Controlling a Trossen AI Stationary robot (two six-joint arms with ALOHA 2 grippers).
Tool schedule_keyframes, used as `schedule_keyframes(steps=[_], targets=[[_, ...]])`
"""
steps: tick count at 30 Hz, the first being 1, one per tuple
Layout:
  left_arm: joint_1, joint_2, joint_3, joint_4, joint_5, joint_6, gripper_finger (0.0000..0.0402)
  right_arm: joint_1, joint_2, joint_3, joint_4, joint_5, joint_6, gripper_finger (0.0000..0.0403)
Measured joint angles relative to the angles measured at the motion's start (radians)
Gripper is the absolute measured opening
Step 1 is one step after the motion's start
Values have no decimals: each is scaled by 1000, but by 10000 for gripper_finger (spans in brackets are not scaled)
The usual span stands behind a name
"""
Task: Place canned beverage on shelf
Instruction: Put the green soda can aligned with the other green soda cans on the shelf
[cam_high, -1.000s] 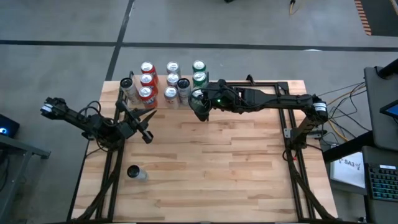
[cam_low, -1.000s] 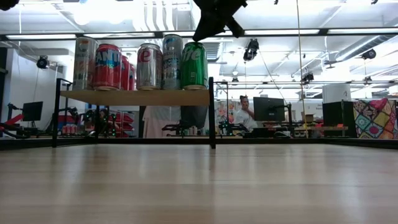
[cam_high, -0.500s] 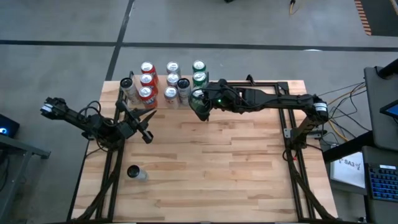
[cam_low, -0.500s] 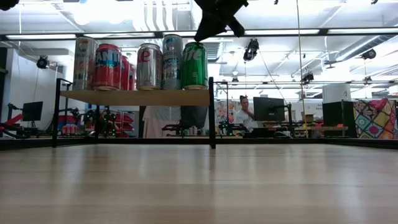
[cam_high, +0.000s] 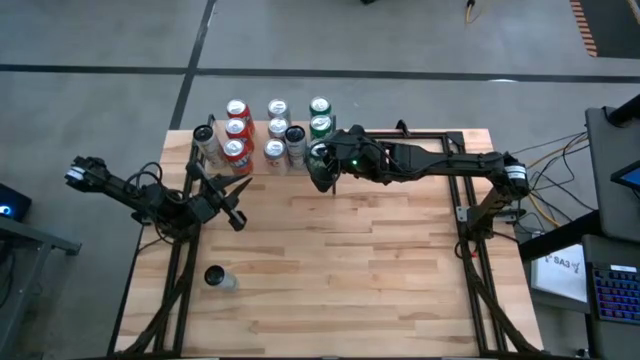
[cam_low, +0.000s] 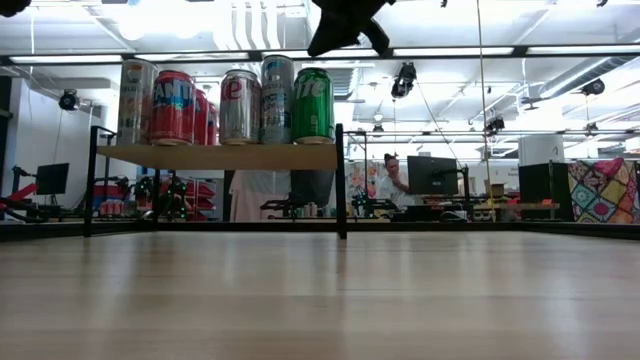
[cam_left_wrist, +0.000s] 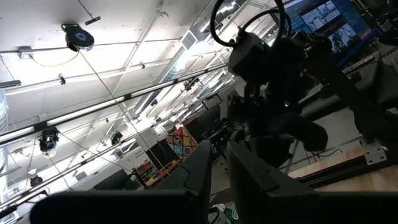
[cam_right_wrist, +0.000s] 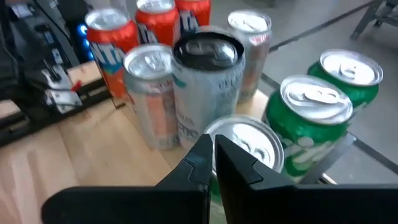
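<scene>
The shelf (cam_low: 220, 155), a light wood board on thin black posts, stands at the table's far left and carries several upright cans: red, silver and green. A green can (cam_low: 312, 105) stands on its base at the shelf's near right corner; its silver top shows in the right wrist view (cam_right_wrist: 245, 142). My right gripper (cam_high: 322, 168) hangs shut just above that can (cam_low: 345, 30), clear of it. My left gripper (cam_high: 236, 218) is shut and empty over the table's left side, near the shelf's front.
Another can (cam_high: 215, 277) sits alone on the tabletop near the left front. Black frame rails (cam_high: 470, 215) run along the table's left and right sides. The wide middle and right of the tabletop (cam_high: 380, 270) hold nothing else. A person (cam_low: 393, 180) sits in the room behind.
My right gripper has risen a little above the green can, which stays upright on the shelf.
</scene>
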Motion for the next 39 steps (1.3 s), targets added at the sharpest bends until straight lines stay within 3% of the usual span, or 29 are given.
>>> schedule_keyframes(steps=[11, 39], targets=[[0, 0, -1, -1, 26, 0, 36, 0, 52, 0, 103, 0, -39, 9], [0, 2, -1, -1, 26, 0, 36, 0, 51, 2, 20, -16, 4, 9]])
